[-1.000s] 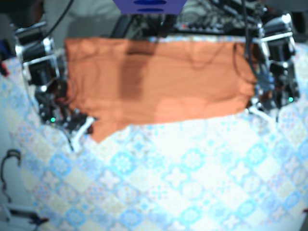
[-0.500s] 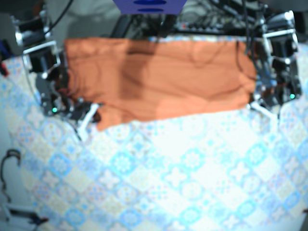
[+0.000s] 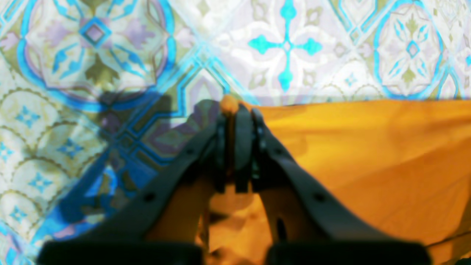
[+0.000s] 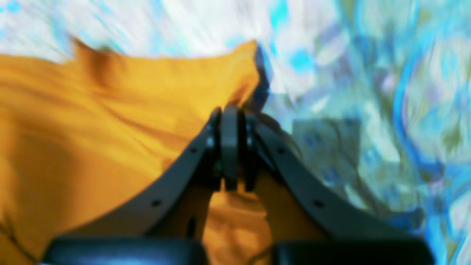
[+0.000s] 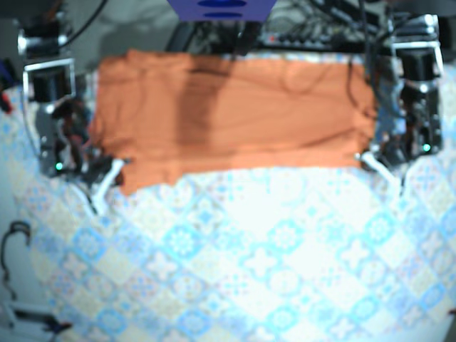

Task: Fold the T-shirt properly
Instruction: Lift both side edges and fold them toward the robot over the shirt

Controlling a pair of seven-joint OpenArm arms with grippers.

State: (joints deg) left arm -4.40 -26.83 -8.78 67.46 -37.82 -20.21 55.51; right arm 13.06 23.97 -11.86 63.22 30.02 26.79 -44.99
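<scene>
The orange T-shirt (image 5: 235, 114) lies as a wide folded band across the far half of the table. In the base view my left gripper (image 5: 367, 158) is at the shirt's near right corner and my right gripper (image 5: 116, 171) at its near left corner. The left wrist view shows the left gripper (image 3: 235, 108) shut with a nub of orange cloth between its tips, the shirt (image 3: 368, 165) spreading to the right. In the blurred right wrist view, the right gripper (image 4: 230, 110) is shut on the shirt (image 4: 110, 110) near a raised corner.
A blue-and-white patterned tablecloth (image 5: 271, 256) covers the table in front of the shirt. Cables and dark equipment (image 5: 313, 28) crowd the far edge, with a blue object (image 5: 221, 8) at top centre. Both arm bodies stand beside the shirt's short ends.
The right gripper has moved outward with the shirt's near left corner. The near left corner moved left and away, and the near edge now lies straighter.
</scene>
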